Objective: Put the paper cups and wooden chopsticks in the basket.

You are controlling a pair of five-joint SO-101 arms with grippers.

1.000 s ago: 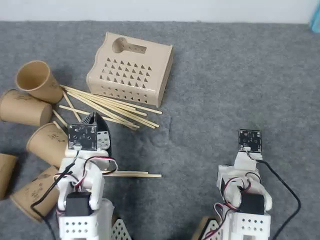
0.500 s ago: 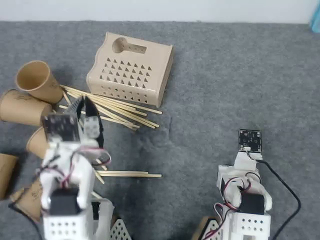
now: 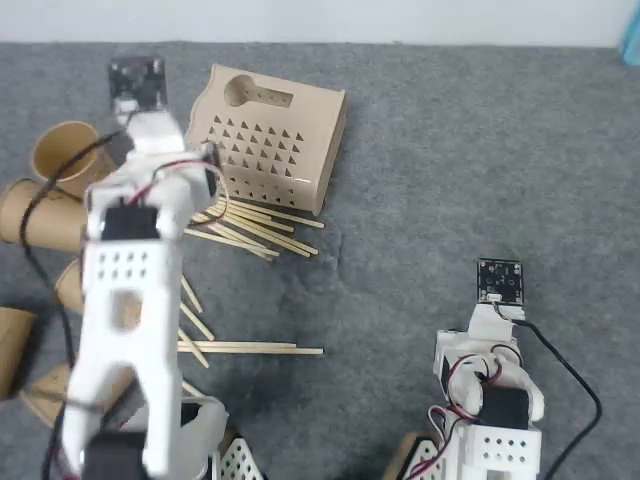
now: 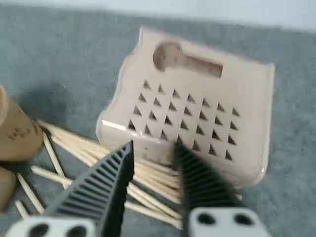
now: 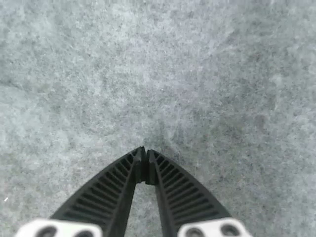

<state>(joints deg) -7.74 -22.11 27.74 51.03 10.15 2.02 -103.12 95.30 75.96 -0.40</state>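
A robot lab bench: grey felt mat covers it, pale wall lines the top edge, left arm and right arm show bare wires.

The left pincer has reached forward to the basket.

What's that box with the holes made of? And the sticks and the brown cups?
The basket looks like smooth beige plastic, or maybe thin wood: even colour, neat triangle holes, a slight shine. The chopsticks look like pale bare wood, matte. The cups look like brown matte paper with thin walls.
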